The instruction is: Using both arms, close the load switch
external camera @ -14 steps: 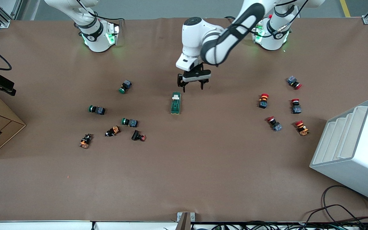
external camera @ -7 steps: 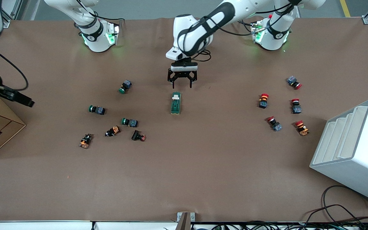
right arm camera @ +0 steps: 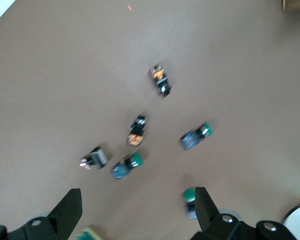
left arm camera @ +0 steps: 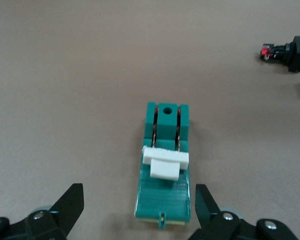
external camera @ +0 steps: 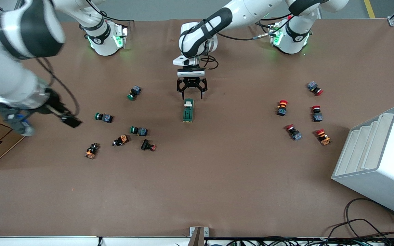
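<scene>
The load switch (external camera: 188, 110) is lying at frame centre on the surface (external camera: 217, 177). It is judged light, rigid and liable to slide; gripping across its long sides is advised. The left pincer (external camera: 192, 93), spread wide, is hovering over its upper end. The right pincer (right arm camera: 135, 212), also wide, is hanging over the push buttons (right arm camera: 127, 167).

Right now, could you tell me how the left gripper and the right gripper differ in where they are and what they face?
The left gripper hangs low at the load switch, at its end that carries the white lever; the right gripper is high over the table's right-arm end. The left wrist view frames the load switch between its fingers; the right wrist view looks down on scattered push buttons. Both are open and hold nothing.
</scene>
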Available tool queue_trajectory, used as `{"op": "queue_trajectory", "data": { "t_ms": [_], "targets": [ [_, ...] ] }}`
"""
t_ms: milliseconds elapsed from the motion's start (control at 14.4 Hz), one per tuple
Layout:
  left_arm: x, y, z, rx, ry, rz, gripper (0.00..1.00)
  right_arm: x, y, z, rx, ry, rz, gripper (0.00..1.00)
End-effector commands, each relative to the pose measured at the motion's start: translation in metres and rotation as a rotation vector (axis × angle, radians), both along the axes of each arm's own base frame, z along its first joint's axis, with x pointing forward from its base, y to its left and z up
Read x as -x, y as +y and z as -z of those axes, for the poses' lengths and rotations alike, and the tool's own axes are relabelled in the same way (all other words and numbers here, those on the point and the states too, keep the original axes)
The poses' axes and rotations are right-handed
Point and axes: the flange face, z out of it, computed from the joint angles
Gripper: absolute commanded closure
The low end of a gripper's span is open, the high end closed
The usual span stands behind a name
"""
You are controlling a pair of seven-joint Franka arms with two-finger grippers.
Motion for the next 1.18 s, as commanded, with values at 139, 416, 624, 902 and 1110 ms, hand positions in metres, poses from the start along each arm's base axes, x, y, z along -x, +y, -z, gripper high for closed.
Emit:
{"op": "queue_trajectory", "data": {
  "t_ms": [139,416,624,902,1110],
  "targets": [
    [0.002,-0.016,0.007,-0.003,-0.074,0.044,0.02,0.025,0.090,0.045,-0.049,-0.019,0.268,0.00],
    [-0.001,-0.012,0.020,-0.014,-0.159,0.074,0.02,0.063,0.156,0.095,-0.071,-0.055,0.444,0.00],
    [0.000,-0.006,0.039,-0.026,-0.229,0.087,0.02,0.093,0.194,0.135,-0.117,-0.096,0.550,0.00],
    [0.006,-0.001,0.059,-0.009,-0.258,0.085,0.02,0.122,0.239,0.187,-0.130,-0.110,0.618,0.00],
    [0.013,-0.002,0.061,-0.010,-0.256,0.095,0.01,0.146,0.260,0.211,-0.123,-0.103,0.631,0.00]
  ]
}}
